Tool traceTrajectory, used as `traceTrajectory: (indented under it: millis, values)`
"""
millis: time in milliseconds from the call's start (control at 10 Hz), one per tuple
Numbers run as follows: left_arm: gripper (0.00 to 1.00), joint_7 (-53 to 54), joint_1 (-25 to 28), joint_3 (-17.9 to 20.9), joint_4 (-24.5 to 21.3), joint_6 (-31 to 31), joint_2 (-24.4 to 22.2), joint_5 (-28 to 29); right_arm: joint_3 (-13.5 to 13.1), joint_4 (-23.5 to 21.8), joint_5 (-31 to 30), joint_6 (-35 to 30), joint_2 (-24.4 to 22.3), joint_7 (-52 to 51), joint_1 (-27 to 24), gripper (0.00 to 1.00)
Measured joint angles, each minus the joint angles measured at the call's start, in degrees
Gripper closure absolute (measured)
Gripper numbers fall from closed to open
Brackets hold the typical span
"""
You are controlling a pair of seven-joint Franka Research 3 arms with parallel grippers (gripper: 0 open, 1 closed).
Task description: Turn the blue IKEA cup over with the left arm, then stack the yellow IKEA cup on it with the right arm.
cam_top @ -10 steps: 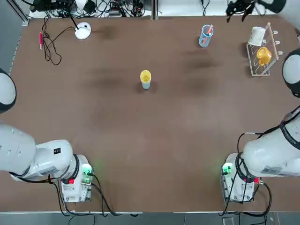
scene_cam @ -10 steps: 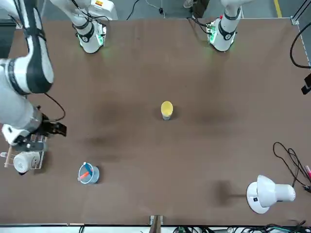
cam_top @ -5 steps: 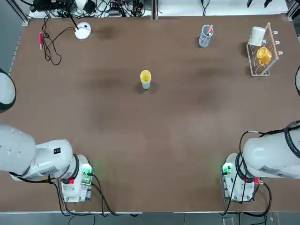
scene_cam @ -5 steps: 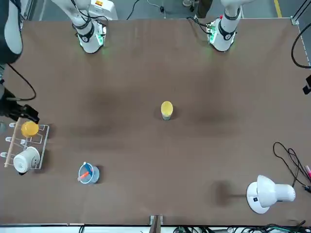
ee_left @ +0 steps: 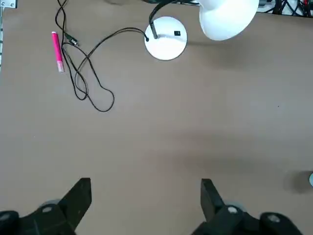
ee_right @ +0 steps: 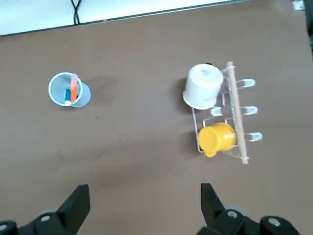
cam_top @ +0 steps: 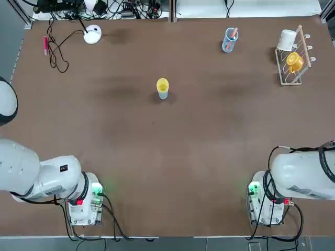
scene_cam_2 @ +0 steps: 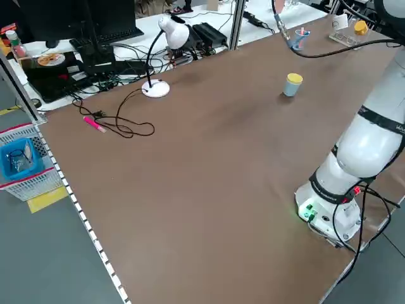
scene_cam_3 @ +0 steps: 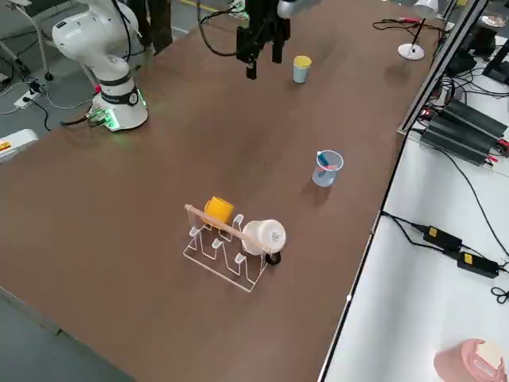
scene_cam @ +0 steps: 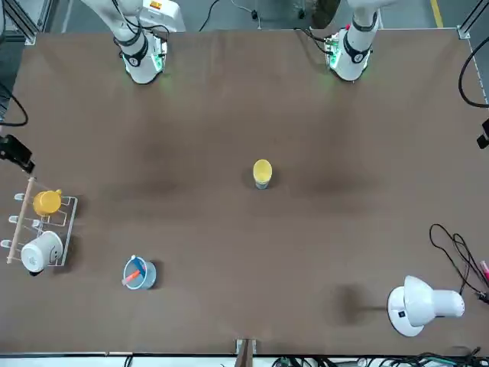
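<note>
The yellow IKEA cup (cam_top: 162,84) sits stacked on the blue IKEA cup (cam_top: 163,95) near the middle of the table, mouth up. Both also show in the front view, yellow cup (scene_cam: 262,168) over blue cup (scene_cam: 262,183). My left gripper (ee_left: 144,200) hangs open high above the far left of the table, nothing between its fingers. The right gripper (ee_right: 142,203) is open and empty too, high over the far right by the mug rack. The left one also shows in the right side view (scene_cam_3: 264,60). Neither gripper touches the cups.
A white desk lamp (cam_top: 92,34), a black cable and a pink pen (cam_top: 45,44) lie at the far left. A clear blue cup with pink sticks (cam_top: 230,40) and a rack (cam_top: 299,49) holding a white mug and an orange-yellow mug stand far right. Arm bases (cam_top: 84,201) sit near.
The right arm has pulled away from above the mug rack and left the top and front views almost entirely. The stacked cups and the left arm have not moved.
</note>
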Motion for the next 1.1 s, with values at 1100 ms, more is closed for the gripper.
traceTrajectory:
  millis: [1100]
  values:
    - [0.01,0.01,-0.08,-0.11,0.00,0.00,0.02,0.00,-0.78,-0.37,2.95,-3.56,-0.44,4.70,1.82,0.00]
